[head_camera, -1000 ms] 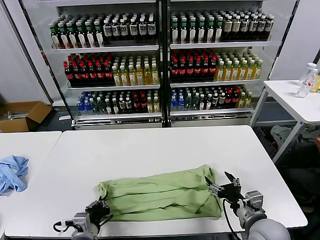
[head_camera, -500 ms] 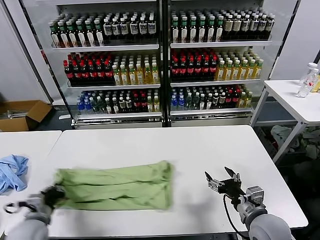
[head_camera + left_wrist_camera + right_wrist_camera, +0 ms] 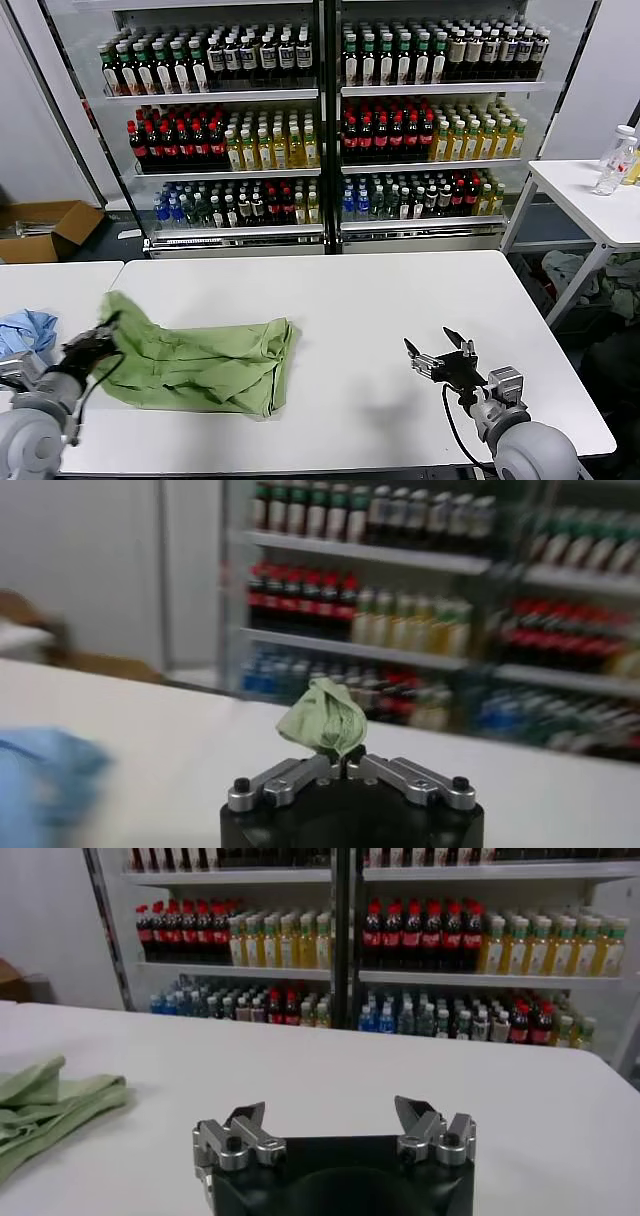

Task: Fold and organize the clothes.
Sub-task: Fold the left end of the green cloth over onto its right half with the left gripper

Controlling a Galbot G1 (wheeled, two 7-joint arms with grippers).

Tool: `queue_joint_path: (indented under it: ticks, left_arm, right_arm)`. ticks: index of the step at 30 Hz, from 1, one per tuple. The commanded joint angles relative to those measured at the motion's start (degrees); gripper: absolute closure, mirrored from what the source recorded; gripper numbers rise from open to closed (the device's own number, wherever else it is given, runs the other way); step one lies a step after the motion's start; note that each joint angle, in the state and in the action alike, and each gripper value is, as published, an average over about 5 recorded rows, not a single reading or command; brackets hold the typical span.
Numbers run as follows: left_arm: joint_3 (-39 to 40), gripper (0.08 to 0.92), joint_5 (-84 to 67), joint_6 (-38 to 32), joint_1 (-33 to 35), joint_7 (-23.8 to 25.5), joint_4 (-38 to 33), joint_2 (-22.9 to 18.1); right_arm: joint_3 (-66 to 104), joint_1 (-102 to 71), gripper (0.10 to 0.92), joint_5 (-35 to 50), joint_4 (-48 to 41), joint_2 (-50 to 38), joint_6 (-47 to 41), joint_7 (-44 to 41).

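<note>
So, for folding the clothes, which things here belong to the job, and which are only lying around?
Belongs to the job:
- green shirt, one end lifted
- left gripper, shut on the green shirt
- right gripper, open, holding nothing

Only lying around:
- light blue garment on the neighbouring table
- cardboard box on the floor
- bottles on the side table

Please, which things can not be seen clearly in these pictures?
- Green shirt: collar, buttons and patch are hidden in its folds, head view.
- Shirt corner inside the left gripper: covered by its shut fingers, left wrist view.
- Blue garment: cut by the edge, head view; blurred in left wrist view.
- Bottle labels: too small.
</note>
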Motion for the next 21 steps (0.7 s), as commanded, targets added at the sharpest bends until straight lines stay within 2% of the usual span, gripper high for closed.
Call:
queue_joint_path:
  ticks: [1,8,12,15,21]
  left_arm:
    - [19.56,0.913,-11.30,1.60,-2.85,-2.48,-9.21,-10.71]
    - [29.17,0.913,3.48,0.33,-8.40,-2.25,0.72,-10.27]
    - [32.26,0.911,15.65,-0.48,-11.18,-0.21,5.56,-8.84]
    - [33.14,0.866,19.95,-0.35,-10.98,1.58,5.13,-7.53]
    - [29.29,0.694,20.17,0.55,-6.57,2.87,-2.14,-6.92]
  right_arm:
    - [-0.97,1.17,0.203,-0.71,0.17,0.36,0.29,-0.11]
    - [-0.32,1.24,0.203,-0.61,0.33,-0.23,0.35,-0.26]
    - [-0.44,0.92,0.203,-0.85,0.58,0.05,0.34,-0.21]
    - [-0.56,1.10,0.203,-0.87,0.75,-0.16,0.25,-0.21]
    - [-0.13,1.29,0.203,-0.85,0.42,-0.33,0.32,-0.24]
